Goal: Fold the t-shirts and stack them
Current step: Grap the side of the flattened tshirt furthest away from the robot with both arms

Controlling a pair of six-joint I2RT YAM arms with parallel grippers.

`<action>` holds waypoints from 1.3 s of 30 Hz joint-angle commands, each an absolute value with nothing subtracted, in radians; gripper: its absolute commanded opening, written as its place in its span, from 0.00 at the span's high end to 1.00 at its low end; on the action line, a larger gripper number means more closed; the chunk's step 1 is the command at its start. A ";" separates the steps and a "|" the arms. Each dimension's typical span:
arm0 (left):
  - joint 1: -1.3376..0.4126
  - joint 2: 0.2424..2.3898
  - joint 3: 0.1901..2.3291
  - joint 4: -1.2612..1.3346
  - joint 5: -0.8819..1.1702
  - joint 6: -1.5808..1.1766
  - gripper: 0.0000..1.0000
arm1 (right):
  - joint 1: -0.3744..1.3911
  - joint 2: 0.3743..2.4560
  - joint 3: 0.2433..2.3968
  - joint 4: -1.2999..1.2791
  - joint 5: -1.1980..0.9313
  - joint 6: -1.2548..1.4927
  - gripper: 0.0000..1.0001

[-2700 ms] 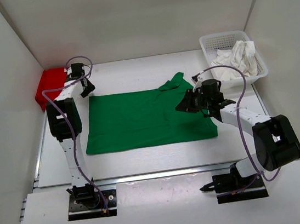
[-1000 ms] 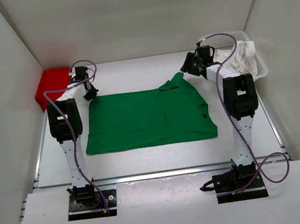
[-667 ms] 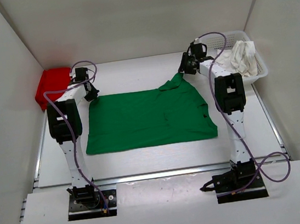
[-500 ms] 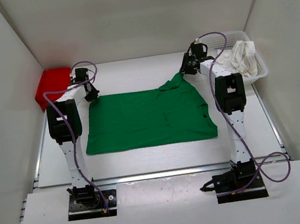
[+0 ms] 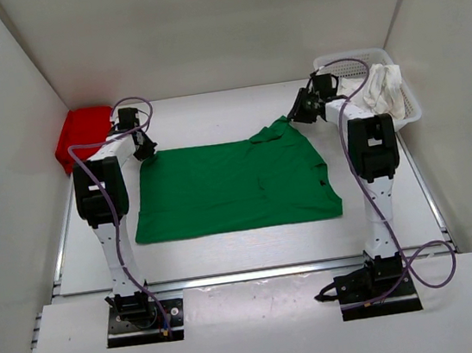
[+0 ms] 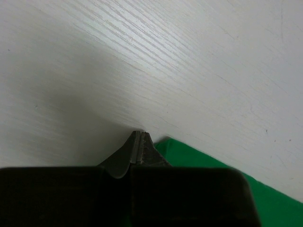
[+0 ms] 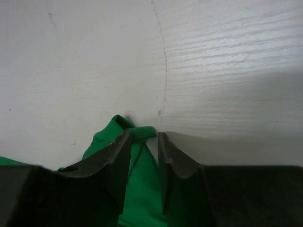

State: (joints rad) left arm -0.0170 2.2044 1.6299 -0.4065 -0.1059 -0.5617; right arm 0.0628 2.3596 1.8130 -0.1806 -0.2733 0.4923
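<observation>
Well, the green t-shirt (image 5: 233, 185) lies spread flat in the middle of the desk (image 5: 210, 110). It makes a wide, nearly rectangular shape with smooth cloth, and only its far right corner is bunched up into a small raised lump (it looks like a sleeve). The red t-shirt (image 5: 82, 131) sits as a compact bright block in the far left corner of the desk, against the side wall. The white t-shirt (image 5: 377, 88) lies crumpled inside the white mesh basket (image 5: 334, 63), which stands at the far right corner. Counted together, there are three t-shirts (one green, one red, one white), one basket and two arms. The left gripper (image 6: 138, 141) is at the far left corner of the green t-shirt. Its fingers are pressed tightly together, with their tips on the desk and the green edge just beside them. Whether any cloth is pinched between them I cannot tell. The right gripper (image 7: 144, 137) is at the bunched far right corner. Its jaws stand partly apart, one on each side of the green fold, and a narrow gap shows between them, so the cloth is not clamped.
</observation>
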 commanded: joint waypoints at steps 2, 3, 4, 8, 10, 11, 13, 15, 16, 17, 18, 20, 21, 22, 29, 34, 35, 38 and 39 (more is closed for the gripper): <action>-0.025 2.141 1.640 -0.402 -0.091 -0.566 1.00 | 0.049 2.373 1.873 -0.144 -0.324 0.497 0.70; -0.025 2.140 1.635 -0.402 -0.089 -0.561 1.00 | 0.052 2.379 1.876 -0.134 -0.339 0.506 0.68; -0.025 2.141 1.637 -0.405 -0.089 -0.561 1.00 | 0.048 2.388 1.882 -0.136 -0.345 0.506 0.68; -0.022 2.146 1.629 -0.400 -0.089 -0.558 1.00 | 0.049 2.410 1.924 -0.158 -0.362 0.506 0.66; -0.018 2.149 1.628 -0.394 -0.078 -0.560 1.00 | 0.046 2.407 1.913 -0.146 -0.376 0.518 0.67; -0.017 2.149 1.628 -0.394 -0.078 -0.563 1.00 | 0.049 2.402 1.895 -0.124 -0.382 0.512 0.66; -0.021 2.157 1.632 -0.397 -0.081 -0.561 1.00 | 0.048 2.402 1.885 -0.115 -0.393 0.517 0.64; -0.020 2.157 1.635 -0.393 -0.080 -0.558 1.00 | 0.043 2.422 1.914 -0.136 -0.388 0.515 0.64; -0.020 2.157 1.634 -0.393 -0.081 -0.558 1.00 | 0.046 2.431 1.928 -0.152 -0.393 0.511 0.65; -0.018 2.155 1.632 -0.394 -0.083 -0.560 1.00 | 0.045 2.439 1.931 -0.150 -0.399 0.508 0.65; -0.017 2.155 1.631 -0.387 -0.078 -0.561 1.00 | 0.044 2.438 1.933 -0.146 -0.396 0.509 0.66; -0.018 2.157 1.634 -0.387 -0.080 -0.563 1.00 | 0.041 2.448 1.933 -0.144 -0.403 0.520 0.70; -0.021 2.157 1.634 -0.388 -0.080 -0.560 1.00 | 0.043 2.457 1.939 -0.144 -0.403 0.525 0.71; -0.020 2.155 1.635 -0.393 -0.081 -0.558 1.00 | 0.044 2.454 1.942 -0.146 -0.400 0.520 0.72; -0.018 2.154 1.626 -0.387 -0.081 -0.557 1.00 | 0.045 2.427 1.902 -0.121 -0.393 0.526 0.99; -0.006 2.118 1.592 -0.367 -0.060 -0.569 1.00 | 0.046 2.309 1.832 -0.112 -0.382 0.531 1.00; -0.011 2.102 1.577 -0.364 -0.054 -0.571 1.00 | 0.048 2.268 1.800 -0.115 -0.383 0.529 1.00; -0.006 2.039 1.504 -0.321 -0.034 -0.586 1.00 | 0.060 2.137 1.680 -0.103 -0.353 0.546 1.00; -0.009 2.013 1.487 -0.310 -0.034 -0.591 1.00 | 0.063 2.082 1.617 -0.097 -0.350 0.560 1.00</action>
State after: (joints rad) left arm -0.0124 2.1437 1.5291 -0.3523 -0.0624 -0.5735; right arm 0.0521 2.2784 1.6966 -0.1417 -0.3729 0.5323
